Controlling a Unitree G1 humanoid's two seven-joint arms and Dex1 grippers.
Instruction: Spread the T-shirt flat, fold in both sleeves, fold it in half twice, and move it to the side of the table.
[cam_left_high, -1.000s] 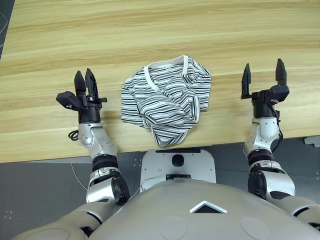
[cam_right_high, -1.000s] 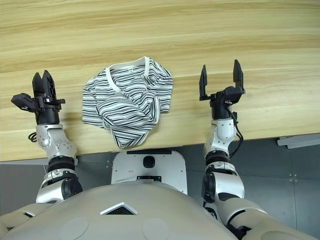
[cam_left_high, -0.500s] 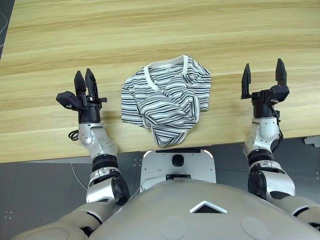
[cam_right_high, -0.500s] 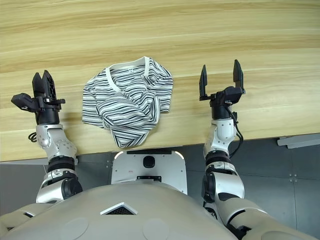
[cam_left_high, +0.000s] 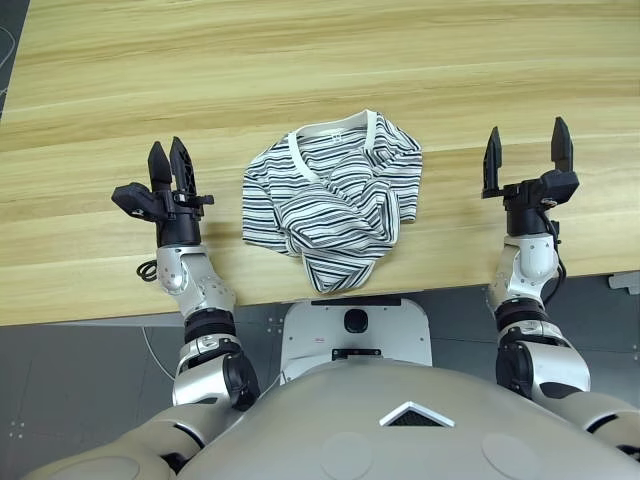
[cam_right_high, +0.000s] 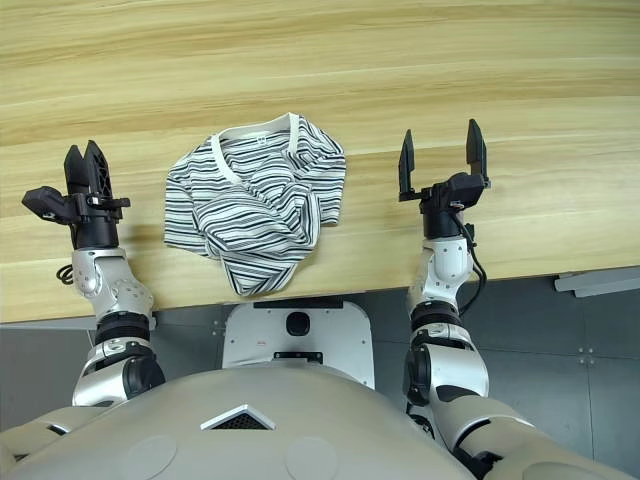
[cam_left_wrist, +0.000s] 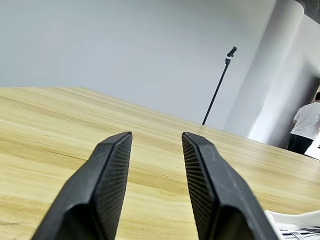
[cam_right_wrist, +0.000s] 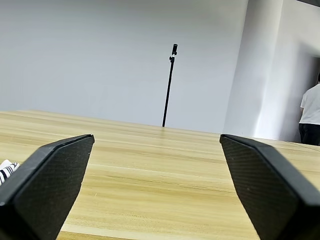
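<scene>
Spanning the view, the wooden desk (cam_left_high: 300, 60) carries a crumpled striped T-shirt (cam_left_high: 335, 195) mid-width, reaching its near edge. Near it, untouching, the left gripper (cam_left_high: 168, 165) stands narrowly parted, while the right gripper (cam_left_high: 525, 150) opposite gapes wide.

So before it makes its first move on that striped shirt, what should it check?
1. T-shirt spread flat: not ok, it lies crumpled in a heap near the table's front edge.
2. Left claw open and empty: ok.
3. Right claw open and empty: ok, fingers wide apart.
4. Claws clear of the cloth: ok, one stands on each side of the T-shirt, neither touching it.
5. Bare table beyond the T-shirt for spreading: ok.
6. Sleeves easy to find: ok, one shows on each side of the shirt.
</scene>
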